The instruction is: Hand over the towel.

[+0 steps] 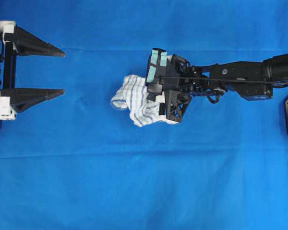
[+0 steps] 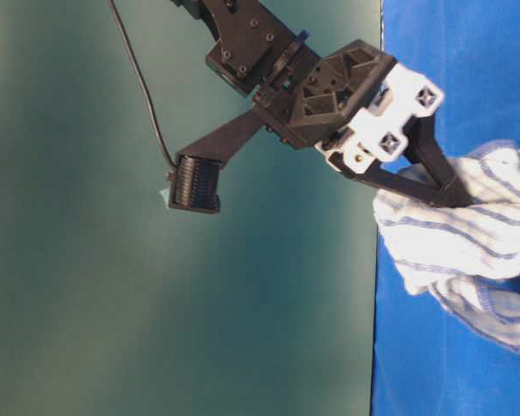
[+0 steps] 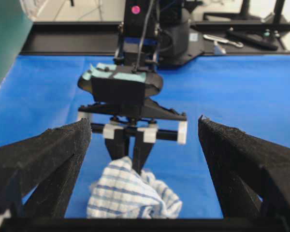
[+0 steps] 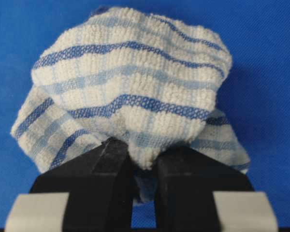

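Towel: the little white one with blue and grey checks (image 1: 134, 99) sits bunched up near the middle of the big blue cloth (image 1: 134, 191), a bit left of centre in the overhead view. From the right wrist camera it's a rounded, puffy wad (image 4: 130, 87) filling most of the picture.

Right gripper: this one (image 1: 151, 98) reaches in from the right side and has the towel pinched. Its fingers (image 4: 111, 169) are pulled in narrow with a fold of fabric squeezed between them. The table-level view shows the same thing, dark fingertips (image 2: 433, 178) dug into the cloth while the rest of it droops below.

Left gripper: parked at the far left edge of the overhead view (image 1: 62, 72), well apart from the towel, fingers spread wide with nothing in them. Its own camera looks straight between the two prongs (image 3: 48, 159) at the towel (image 3: 130, 195) and the right gripper (image 3: 130, 154) beyond.

Towel contact: whether the bunch touches the blue cloth or hangs just above it, I honestly can't tell.
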`<state>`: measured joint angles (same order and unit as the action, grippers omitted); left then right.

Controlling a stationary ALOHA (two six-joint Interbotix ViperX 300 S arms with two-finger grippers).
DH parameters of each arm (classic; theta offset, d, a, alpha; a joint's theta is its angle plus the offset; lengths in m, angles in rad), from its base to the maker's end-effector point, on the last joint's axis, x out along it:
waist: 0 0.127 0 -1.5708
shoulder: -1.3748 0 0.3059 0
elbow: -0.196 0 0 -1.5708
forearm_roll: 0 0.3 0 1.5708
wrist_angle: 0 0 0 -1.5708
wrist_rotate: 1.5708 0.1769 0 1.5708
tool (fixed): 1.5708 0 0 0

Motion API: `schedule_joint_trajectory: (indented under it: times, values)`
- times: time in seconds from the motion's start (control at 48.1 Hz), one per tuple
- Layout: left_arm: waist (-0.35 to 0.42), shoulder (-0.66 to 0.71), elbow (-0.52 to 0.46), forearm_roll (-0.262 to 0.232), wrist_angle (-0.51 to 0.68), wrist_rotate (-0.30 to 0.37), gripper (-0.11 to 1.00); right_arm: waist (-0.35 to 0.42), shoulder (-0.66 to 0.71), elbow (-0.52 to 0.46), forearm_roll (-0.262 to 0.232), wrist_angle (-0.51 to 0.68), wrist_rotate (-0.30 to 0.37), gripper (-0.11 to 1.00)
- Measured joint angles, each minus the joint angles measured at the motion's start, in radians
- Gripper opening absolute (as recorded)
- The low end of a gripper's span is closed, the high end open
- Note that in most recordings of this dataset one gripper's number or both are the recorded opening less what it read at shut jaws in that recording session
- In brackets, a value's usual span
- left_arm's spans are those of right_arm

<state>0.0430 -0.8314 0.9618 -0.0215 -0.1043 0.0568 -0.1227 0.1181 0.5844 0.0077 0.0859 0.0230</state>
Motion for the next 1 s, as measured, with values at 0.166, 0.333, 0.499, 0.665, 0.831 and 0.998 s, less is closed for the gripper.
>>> schedule_joint_trajectory:
  times: [0.166, 0.333, 0.499, 0.665, 0.831, 0.998]
  values:
    - [0.002, -0.002, 0.000, 0.000, 0.000, 0.000, 0.88, 0.003, 0.000, 0.000, -0.002, -0.002, 0.000, 0.32]
    - [0.002, 0.000, 0.002, -0.002, 0.000, 0.000, 0.88, 0.008, -0.020, 0.002, -0.002, 0.009, 0.000, 0.71]
    - [0.002, 0.000, 0.003, -0.002, 0.000, 0.000, 0.88, 0.020, -0.117, 0.005, -0.002, 0.037, -0.002, 0.70]
    - [0.002, 0.000, 0.003, -0.002, 0.000, 0.000, 0.88, 0.026, -0.270, 0.021, -0.009, 0.071, -0.009, 0.70]
    - [0.002, 0.000, 0.003, -0.002, 0.000, 0.000, 0.88, 0.038, -0.443, 0.064, -0.041, 0.051, -0.011, 0.70]
    - [0.002, 0.000, 0.006, -0.002, 0.000, 0.000, 0.88, 0.040, -0.575, 0.152, -0.048, -0.057, -0.011, 0.70]
